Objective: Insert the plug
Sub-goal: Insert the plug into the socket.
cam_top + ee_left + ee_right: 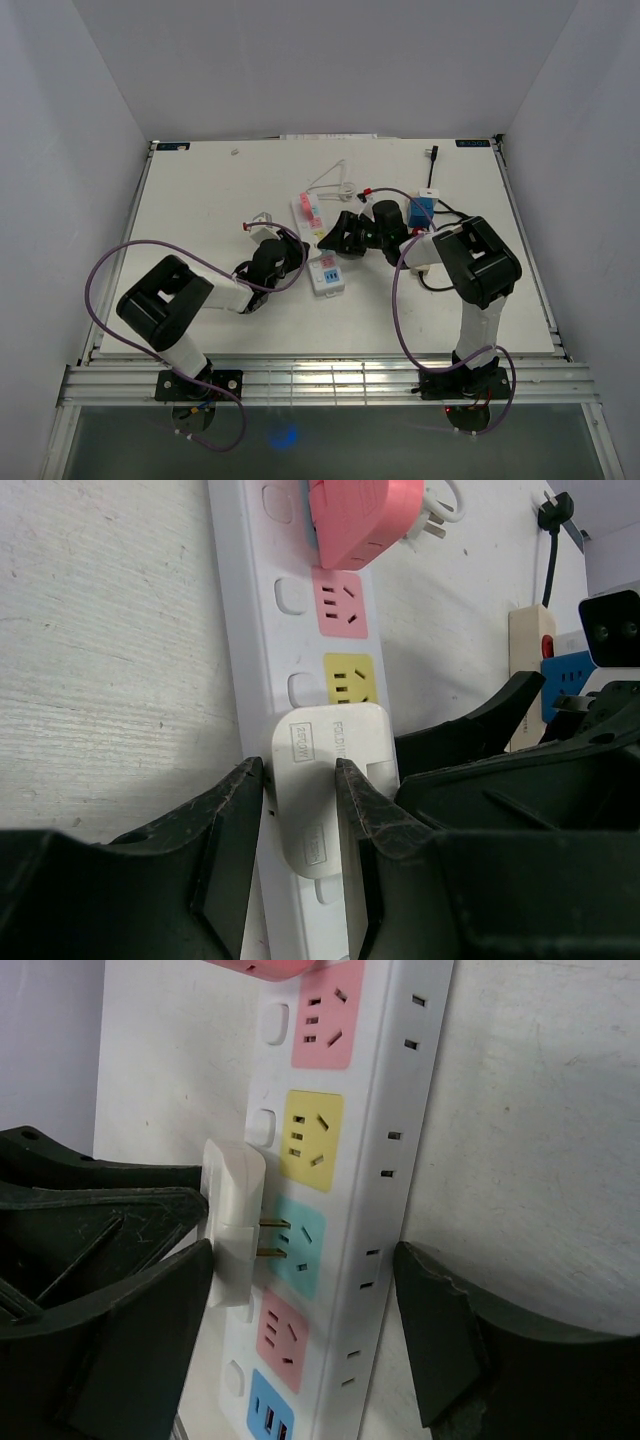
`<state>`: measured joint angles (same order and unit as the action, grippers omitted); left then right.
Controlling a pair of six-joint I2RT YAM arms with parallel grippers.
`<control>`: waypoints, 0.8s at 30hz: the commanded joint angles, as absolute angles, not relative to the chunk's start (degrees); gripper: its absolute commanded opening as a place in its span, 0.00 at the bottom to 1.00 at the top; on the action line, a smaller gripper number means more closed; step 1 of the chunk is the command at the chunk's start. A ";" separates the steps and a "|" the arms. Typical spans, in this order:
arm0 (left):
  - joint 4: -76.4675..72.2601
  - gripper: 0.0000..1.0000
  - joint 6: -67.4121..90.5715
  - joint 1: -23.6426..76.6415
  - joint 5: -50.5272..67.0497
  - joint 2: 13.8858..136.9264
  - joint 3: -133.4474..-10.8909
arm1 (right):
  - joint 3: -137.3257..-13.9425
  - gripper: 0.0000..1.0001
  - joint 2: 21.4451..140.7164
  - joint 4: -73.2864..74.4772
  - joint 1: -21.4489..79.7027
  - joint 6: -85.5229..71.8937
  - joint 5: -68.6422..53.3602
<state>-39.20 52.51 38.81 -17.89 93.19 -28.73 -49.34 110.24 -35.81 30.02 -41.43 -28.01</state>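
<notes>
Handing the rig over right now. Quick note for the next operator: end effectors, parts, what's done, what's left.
Left end effector: shut on the white plug.
Right end effector: open, jaws wide either side of plug and power strip; contact unclear.
Done: prongs lined up at the light blue socket.
Left: prongs exposed, plug not seated. Press it home, then release.

Bright, even overhead light with soft shadows and little blur.
</notes>
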 commanded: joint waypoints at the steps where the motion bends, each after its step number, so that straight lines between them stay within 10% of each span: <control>1: -33.22 0.45 51.33 40.43 -14.33 95.18 -29.18 | -51.85 0.83 111.27 -34.10 31.47 -39.99 -28.82; 24: -34.71 0.45 53.88 36.83 -12.57 94.74 -24.70 | -53.52 0.70 113.55 -33.93 32.34 -39.55 -29.53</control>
